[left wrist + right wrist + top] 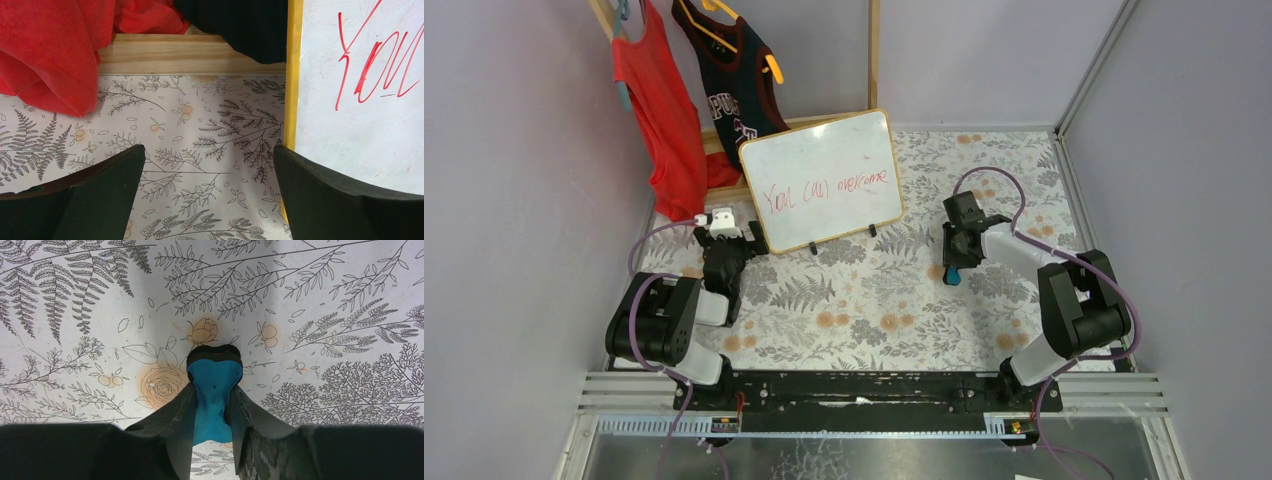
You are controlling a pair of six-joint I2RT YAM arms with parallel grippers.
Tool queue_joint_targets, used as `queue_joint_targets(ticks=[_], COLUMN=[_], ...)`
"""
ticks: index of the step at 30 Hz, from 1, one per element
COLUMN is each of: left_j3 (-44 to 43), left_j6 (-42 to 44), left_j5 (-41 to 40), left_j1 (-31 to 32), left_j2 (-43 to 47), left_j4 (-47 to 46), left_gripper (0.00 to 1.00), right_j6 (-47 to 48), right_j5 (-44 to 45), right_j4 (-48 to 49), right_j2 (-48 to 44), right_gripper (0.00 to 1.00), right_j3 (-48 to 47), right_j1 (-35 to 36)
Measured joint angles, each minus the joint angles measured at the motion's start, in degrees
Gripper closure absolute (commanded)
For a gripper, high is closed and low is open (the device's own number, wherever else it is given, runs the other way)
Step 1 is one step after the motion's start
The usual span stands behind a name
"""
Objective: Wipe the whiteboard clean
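Observation:
The whiteboard [824, 180] stands tilted at the back centre on two small black feet, with red handwriting across its middle. Its wood frame and the first red letters also show at the right of the left wrist view [360, 125]. My left gripper [742, 240] is open and empty just beside the board's lower left corner; in its own view [207, 165] the right finger overlaps the board's edge. My right gripper [952, 262] is to the right of the board, pointing down at the table. It is shut on a blue eraser [214, 385], which also shows as a blue tip in the top view [951, 276].
A red shirt [659, 110] and a dark jersey [734, 80] hang on a wooden rack behind the board's left side. The rack's base beam [190, 52] lies just beyond my left gripper. A floral cloth [874, 310] covers the table. Walls close in on the left, back and right.

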State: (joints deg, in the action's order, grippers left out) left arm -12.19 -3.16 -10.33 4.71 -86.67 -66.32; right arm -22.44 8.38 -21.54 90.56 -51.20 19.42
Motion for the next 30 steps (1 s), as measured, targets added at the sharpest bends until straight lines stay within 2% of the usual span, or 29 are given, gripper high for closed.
queue_joint_targets(ticks=[4,11,30], left_j3=[0.0,0.0,0.0], left_j6=[0.0,0.0,0.0], left_j5=[0.0,0.0,0.0], left_j1=[0.0,0.0,0.0], left_j2=[0.0,0.0,0.0], left_j4=[0.0,0.0,0.0], left_gripper=[0.0,0.0,0.0], right_j6=[0.0,0.0,-0.6], right_j5=[-0.1,-0.9,-3.8], right_j4=[0.0,0.2,0.3], right_j2=[0.0,-1.2,-17.3], right_gripper=[0.76,1.0,1.0], right_j3=[0.1,1.6,9.3], right_j1=[0.0,0.0,0.0])
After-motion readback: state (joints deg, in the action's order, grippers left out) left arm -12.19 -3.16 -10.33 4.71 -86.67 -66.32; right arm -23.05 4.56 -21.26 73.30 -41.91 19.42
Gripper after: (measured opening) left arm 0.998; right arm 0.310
